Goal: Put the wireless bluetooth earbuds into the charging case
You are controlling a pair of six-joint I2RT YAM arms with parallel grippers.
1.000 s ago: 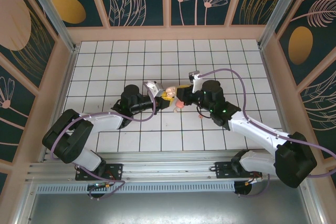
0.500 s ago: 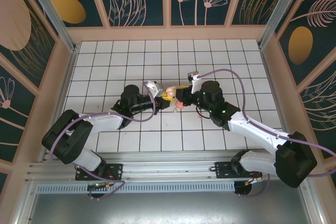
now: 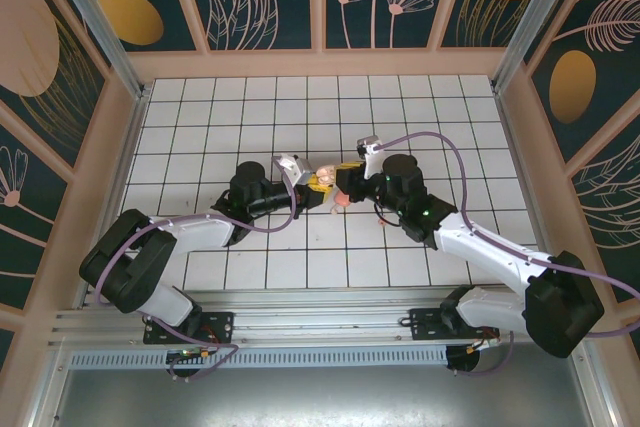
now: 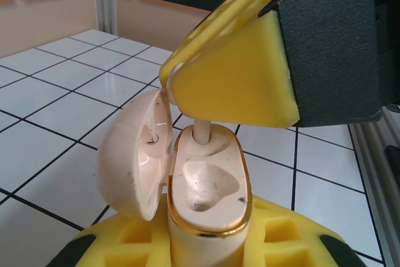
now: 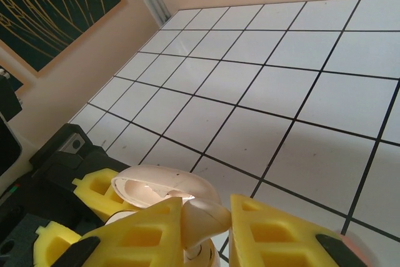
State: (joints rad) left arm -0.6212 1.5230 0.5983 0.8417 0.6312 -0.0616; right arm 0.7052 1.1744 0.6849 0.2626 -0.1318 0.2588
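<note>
The left hand is clamped shut on the lower shell of the charging case, with a foam pad snug on each side and the opening facing up. The case is held well above the tabletop. The lid is flipped open and hangs off toward 9 o'clock in the left wrist view. The right hand is pinched almost closed on one earbud. From overhead it comes in from 3 o'clock, with the case sandwiched between the two hands near the middle of the grid.

Here's the bit that matters. The earbud sits right over the 12 o'clock end of the case's base, stem pointing pretty much straight down, with its tip at or just inside the gold rim. I can't make out whether it has bottomed out. The base's long axis runs 6 to 12 in that view, and the moulded well nearer 6 o'clock looks empty.

So my read is that the right arm does the work: a short push straight down along the stem, then let go, while the left arm just holds steady. One worry is that the right hand's yellow finger hangs just over the lid's top edge, so a sloppy descent could knock it. I also can't say whether the other earbud is already seated.
</note>
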